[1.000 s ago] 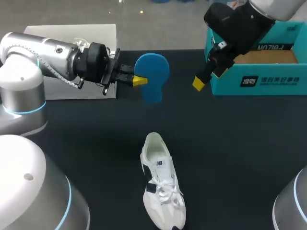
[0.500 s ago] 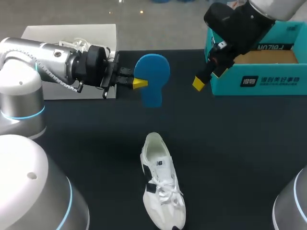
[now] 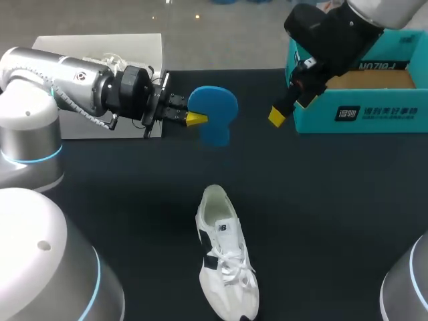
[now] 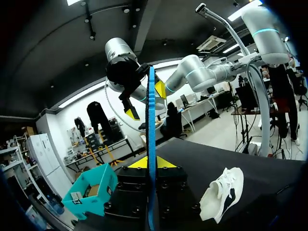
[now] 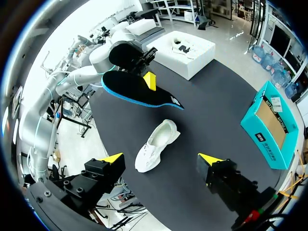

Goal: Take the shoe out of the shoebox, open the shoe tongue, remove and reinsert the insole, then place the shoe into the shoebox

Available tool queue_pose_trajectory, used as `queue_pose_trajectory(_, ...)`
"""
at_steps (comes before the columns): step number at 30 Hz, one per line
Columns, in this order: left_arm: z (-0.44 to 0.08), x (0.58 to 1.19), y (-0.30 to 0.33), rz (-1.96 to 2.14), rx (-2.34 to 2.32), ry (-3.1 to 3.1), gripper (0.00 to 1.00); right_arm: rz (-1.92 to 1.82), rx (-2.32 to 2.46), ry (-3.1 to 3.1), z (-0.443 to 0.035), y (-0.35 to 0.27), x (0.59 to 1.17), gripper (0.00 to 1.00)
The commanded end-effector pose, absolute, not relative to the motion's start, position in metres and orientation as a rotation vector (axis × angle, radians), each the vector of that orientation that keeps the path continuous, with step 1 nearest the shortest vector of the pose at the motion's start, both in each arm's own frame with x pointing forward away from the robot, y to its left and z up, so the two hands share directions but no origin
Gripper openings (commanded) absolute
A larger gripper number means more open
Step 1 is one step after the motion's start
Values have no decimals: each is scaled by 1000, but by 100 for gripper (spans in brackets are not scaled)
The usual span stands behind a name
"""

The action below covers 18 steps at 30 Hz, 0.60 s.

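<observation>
Risk noted: left pincer (image 3: 196,118) pinches the insole (image 3: 215,110) by 1 thin edge, aloft, shoe (image 3: 226,264) lying well apart from it, right pincer (image 5: 161,159) spread, so the insole may pivot or slip during reinsertion.

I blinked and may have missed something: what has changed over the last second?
The left gripper, shut on the blue insole, edged slightly toward the middle of the table, carrying the insole along. The right gripper, open by the shoebox, the shoe and the shoebox stayed put.
</observation>
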<state>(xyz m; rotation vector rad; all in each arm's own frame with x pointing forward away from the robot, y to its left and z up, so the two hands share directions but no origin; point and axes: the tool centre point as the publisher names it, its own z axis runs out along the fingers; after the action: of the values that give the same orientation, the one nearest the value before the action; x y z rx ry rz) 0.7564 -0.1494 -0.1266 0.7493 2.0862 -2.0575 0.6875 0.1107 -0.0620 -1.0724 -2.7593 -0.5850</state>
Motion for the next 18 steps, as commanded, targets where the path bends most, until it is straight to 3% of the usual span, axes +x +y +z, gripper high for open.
queue_pose_trajectory(1, -128, 763, -147, -1933, 1109, 1881, 0, -580, -1071, -2758, -62, 112, 689, 100)
queue_pose_trajectory(18, -125, 745, -137, -1606, 1148, 1622, 0, -580, -1071, -2758, -62, 112, 689, 100)
